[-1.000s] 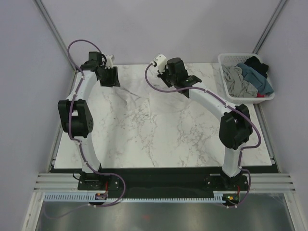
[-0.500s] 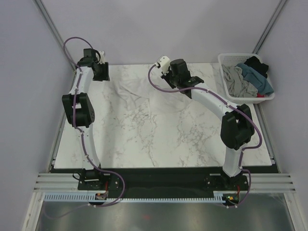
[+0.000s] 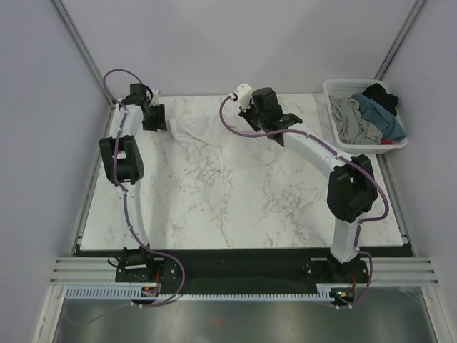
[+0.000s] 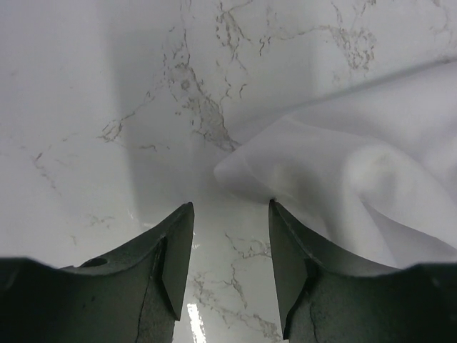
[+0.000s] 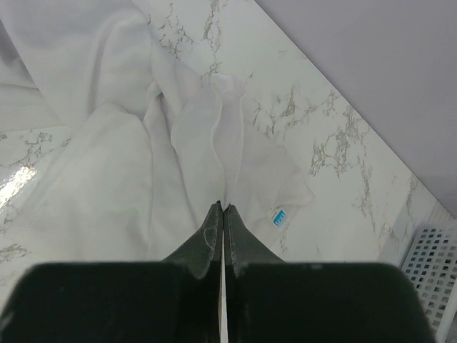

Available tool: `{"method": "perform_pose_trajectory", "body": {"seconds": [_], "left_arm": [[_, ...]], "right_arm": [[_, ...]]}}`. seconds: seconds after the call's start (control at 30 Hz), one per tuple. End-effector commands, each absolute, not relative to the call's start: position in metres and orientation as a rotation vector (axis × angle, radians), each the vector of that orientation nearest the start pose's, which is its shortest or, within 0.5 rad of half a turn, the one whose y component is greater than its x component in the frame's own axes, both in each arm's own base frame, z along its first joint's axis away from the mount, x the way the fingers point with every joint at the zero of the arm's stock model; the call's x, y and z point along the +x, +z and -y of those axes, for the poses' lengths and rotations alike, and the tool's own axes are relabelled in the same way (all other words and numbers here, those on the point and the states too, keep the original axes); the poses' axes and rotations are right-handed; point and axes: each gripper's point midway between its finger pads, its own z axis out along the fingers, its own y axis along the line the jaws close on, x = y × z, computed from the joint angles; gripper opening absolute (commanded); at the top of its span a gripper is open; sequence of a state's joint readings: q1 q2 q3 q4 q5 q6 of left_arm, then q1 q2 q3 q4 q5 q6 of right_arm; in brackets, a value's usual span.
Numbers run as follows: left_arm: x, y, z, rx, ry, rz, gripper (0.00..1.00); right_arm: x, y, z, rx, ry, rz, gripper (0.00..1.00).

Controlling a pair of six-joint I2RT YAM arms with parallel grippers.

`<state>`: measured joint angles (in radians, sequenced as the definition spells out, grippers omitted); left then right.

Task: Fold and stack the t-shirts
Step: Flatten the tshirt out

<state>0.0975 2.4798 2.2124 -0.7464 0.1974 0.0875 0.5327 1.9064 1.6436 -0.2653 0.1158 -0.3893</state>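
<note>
I judge this the spreading step: my right gripper (image 5: 222,207) is pinched shut on the white t-shirt (image 5: 121,179) at the table (image 3: 235,207)'s far side, so my left gripper (image 4: 230,206) (fingers apart) must next close on its left corner.

Under me the worktop (image 4: 78,100) is glossy, smooth, marble-veined stone, the white shirt (image 5: 100,186) soft matt cloth, my left claw (image 4: 230,207) dull dark plastic, and the basket (image 3: 331,107) white plastic lattice.
</note>
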Motion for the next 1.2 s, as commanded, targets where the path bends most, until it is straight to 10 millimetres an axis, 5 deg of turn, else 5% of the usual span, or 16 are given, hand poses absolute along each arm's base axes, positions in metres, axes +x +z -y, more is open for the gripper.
{"method": "perform_pose_trajectory", "body": {"seconds": [0.0, 0.3, 0.43, 0.73, 0.87, 0.9, 0.97, 1.0, 1.03, 1.1, 1.17], "left_arm": [[0.596, 0.054, -0.019, 0.099, -0.225, -2.485, 0.54], [0.615, 0.048, -0.006, 0.131, -0.248, -2.441, 0.46], [0.623, 0.054, 0.015, 0.212, -0.259, -2.403, 0.19], [0.622, 0.075, 0.022, 0.242, -0.267, -2.374, 0.02], [0.612, 0.124, 0.023, 0.237, -0.296, -2.316, 0.02], [0.609, 0.153, 0.022, 0.235, -0.296, -2.272, 0.02], [0.599, 0.179, 0.026, 0.229, -0.343, -2.241, 0.02], [0.591, 0.212, 0.028, 0.238, -0.347, -2.187, 0.02], [0.585, 0.220, 0.027, 0.228, -0.359, -2.180, 0.02], [0.569, 0.259, 0.033, 0.256, -0.383, -2.118, 0.02], [0.553, 0.271, 0.035, 0.280, -0.396, -2.111, 0.02]], "right_arm": [[0.500, 0.213, -0.245, -0.837, -0.065, -1.881, 0.00], [0.498, 0.206, -0.242, -0.845, -0.078, -1.895, 0.00], [0.498, 0.205, -0.241, -0.847, -0.083, -1.895, 0.00], [0.497, 0.208, -0.234, -0.839, -0.118, -1.891, 0.00], [0.494, 0.215, -0.228, -0.831, -0.128, -1.881, 0.00], [0.494, 0.217, -0.226, -0.825, -0.132, -1.880, 0.00], [0.493, 0.224, -0.221, -0.811, -0.138, -1.873, 0.00], [0.496, 0.228, -0.215, -0.789, -0.149, -1.871, 0.00], [0.497, 0.233, -0.210, -0.772, -0.156, -1.869, 0.00], [0.502, 0.249, -0.195, -0.714, -0.165, -1.856, 0.00], [0.505, 0.269, -0.179, -0.660, -0.180, -1.833, 0.00]]}}
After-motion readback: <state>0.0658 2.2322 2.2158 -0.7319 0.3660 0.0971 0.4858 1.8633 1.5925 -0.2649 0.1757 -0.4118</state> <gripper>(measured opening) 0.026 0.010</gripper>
